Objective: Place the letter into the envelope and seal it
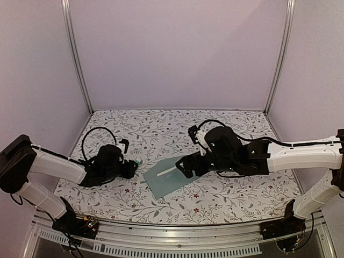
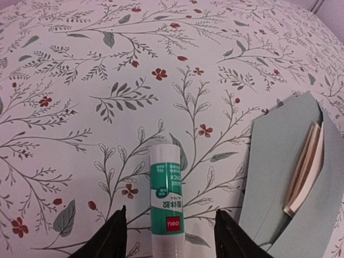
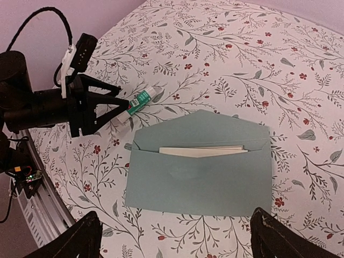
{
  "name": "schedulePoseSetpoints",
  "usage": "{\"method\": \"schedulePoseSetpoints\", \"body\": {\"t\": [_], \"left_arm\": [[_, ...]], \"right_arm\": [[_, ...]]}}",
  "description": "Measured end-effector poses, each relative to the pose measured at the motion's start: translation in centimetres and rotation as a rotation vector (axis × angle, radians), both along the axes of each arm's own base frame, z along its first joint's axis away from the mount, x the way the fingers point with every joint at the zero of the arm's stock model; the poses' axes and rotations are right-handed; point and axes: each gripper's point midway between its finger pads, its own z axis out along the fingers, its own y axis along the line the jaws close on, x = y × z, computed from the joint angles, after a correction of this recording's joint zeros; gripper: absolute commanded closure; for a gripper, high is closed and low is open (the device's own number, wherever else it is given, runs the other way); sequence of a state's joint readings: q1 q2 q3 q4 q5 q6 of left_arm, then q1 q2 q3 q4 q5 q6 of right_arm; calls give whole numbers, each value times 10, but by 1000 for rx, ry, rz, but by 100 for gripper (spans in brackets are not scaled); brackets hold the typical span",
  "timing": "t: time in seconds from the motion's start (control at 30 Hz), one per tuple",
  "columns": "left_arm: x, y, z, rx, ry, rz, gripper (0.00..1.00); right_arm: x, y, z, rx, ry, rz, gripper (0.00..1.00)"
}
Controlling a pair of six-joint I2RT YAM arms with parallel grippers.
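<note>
The teal envelope [image 1: 164, 183] lies flat on the floral cloth with its flap open, seen clearly in the right wrist view [image 3: 199, 180]. The cream letter [image 3: 204, 151] sits folded inside the pocket, with only its top edge showing; it also shows in the left wrist view [image 2: 306, 164]. My right gripper [image 3: 180, 242] is open and empty, hovering over the envelope's near edge. A white-and-teal glue stick [image 2: 166, 199] lies on the cloth left of the envelope [image 2: 274, 177]. My left gripper [image 2: 171, 239] is open, its fingers on either side of the glue stick's near end.
The floral cloth [image 1: 226, 129] covers the table. Purple walls and metal posts enclose the back and sides. The left arm's cable loops [image 1: 99, 131] lie over the cloth at the left. The left gripper [image 3: 107, 105] shows in the right wrist view beside the glue stick [image 3: 141, 98].
</note>
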State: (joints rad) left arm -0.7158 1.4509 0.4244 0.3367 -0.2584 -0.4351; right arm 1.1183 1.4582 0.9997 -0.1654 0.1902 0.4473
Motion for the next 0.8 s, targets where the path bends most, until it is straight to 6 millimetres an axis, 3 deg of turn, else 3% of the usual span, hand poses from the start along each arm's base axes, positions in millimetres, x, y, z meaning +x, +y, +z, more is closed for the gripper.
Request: {"method": "schedulePoseSetpoints", "body": {"t": [0.1,0.2,0.3,0.47,0.63,0.8], "left_arm": [[-3,-5,13,-5,-34,-4,29],[-12,-12,27,-7,-69,-22,23],[-20,-22,46,-44,-106,-46,25],[-22,-35,66,-137,-135,-86,37],[-18,-56,54,-200,-56,-167,46],[-4,-72,40,-248,43,-211,49]], "right_arm": [[-1,-2,-13,-11,4,4,11],[-2,0,-32,-21,9,15,23],[-3,3,-51,-31,14,31,45],[-1,17,-79,-29,20,57,78],[3,32,-97,-9,17,68,99],[8,49,-112,0,23,83,100]]}}
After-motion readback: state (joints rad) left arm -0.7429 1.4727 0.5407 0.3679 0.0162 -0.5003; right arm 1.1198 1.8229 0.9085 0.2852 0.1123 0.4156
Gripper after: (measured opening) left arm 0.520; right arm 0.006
